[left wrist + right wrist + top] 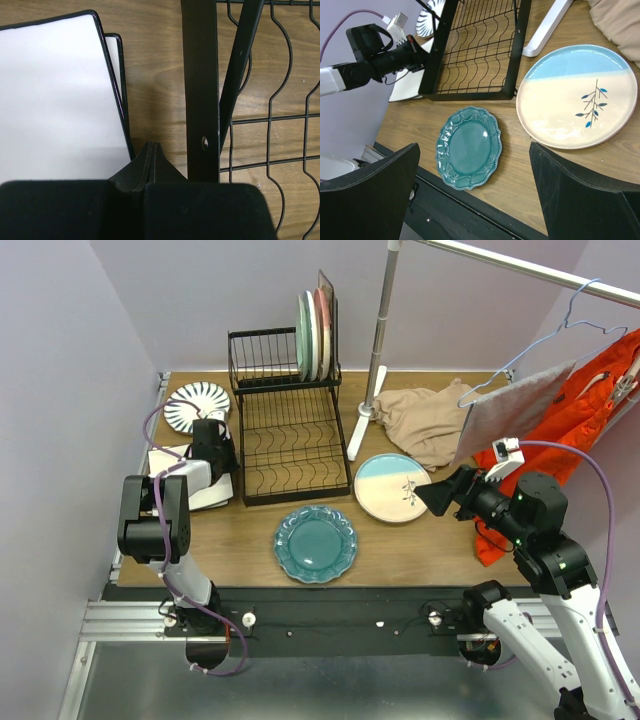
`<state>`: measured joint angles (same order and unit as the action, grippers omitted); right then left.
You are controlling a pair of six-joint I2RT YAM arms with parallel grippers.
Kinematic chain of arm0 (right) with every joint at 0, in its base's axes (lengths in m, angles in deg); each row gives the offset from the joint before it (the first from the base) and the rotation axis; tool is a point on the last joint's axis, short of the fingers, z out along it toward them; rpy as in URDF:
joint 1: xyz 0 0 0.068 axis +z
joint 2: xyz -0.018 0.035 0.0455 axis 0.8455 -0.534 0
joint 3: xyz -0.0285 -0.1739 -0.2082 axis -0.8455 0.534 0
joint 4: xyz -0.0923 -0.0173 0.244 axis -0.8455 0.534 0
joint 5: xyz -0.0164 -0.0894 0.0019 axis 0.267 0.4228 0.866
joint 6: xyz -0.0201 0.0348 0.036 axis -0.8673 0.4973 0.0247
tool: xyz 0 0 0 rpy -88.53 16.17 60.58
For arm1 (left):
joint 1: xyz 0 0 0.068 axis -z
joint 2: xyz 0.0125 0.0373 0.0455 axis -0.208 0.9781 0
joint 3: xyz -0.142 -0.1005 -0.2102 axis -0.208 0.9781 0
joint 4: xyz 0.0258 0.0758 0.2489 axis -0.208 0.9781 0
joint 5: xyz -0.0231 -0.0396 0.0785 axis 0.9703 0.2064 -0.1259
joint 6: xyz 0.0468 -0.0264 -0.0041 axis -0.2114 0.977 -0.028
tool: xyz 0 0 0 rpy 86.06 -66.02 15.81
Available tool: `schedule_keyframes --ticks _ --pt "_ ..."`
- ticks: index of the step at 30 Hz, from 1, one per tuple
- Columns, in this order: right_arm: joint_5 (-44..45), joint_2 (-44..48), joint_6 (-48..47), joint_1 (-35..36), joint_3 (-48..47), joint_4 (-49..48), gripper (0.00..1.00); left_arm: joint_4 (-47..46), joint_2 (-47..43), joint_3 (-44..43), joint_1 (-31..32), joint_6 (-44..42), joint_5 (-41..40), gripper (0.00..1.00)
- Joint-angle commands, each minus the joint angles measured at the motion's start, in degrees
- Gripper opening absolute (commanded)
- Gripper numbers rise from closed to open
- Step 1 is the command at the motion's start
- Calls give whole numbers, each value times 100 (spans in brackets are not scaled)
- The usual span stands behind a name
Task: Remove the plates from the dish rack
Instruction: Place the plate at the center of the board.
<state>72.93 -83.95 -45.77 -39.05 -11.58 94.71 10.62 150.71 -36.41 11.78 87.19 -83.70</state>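
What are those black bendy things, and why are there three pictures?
They are two robot arms, each ending in a two-finger pincer. One camera looks down from above; the other two ride on the wrists. The left gripper is pinched shut, holding nothing, next to the dish rack. The right gripper is open and empty over the table. A teal plate, a cream-blue plate and a striped plate lie on the table. More plates stand in the rack's top.

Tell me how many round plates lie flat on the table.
3: striped plate at back left, teal plate before the dish rack, cream-blue plate right of it. The left arm may hide others.
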Motion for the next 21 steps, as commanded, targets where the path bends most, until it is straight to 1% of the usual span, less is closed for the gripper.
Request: schedule_keyframes --ticks 1,2,10,11,14,15,21 --pt "35 6 85 4 86 -206 99 396 -118 -116 5 -132 -425 0" --pt "18 -3 85 4 86 -224 99 457 -145 -81 162 -123 -425 0" --pt "9 59 112 4 113 -233 99 519 -470 78 330 52 -381 0" --pt "18 50 120 -4 122 -233 99 693 -496 104 357 87 -390 0" --pt "-17 50 147 4 122 -241 99 791 -663 209 480 192 -425 0" --pt "-35 59 156 4 122 -242 99 826 -716 227 497 210 -625 0" --pt "-53 68 173 -4 78 -259 99 1011 -716 350 603 220 -829 0"
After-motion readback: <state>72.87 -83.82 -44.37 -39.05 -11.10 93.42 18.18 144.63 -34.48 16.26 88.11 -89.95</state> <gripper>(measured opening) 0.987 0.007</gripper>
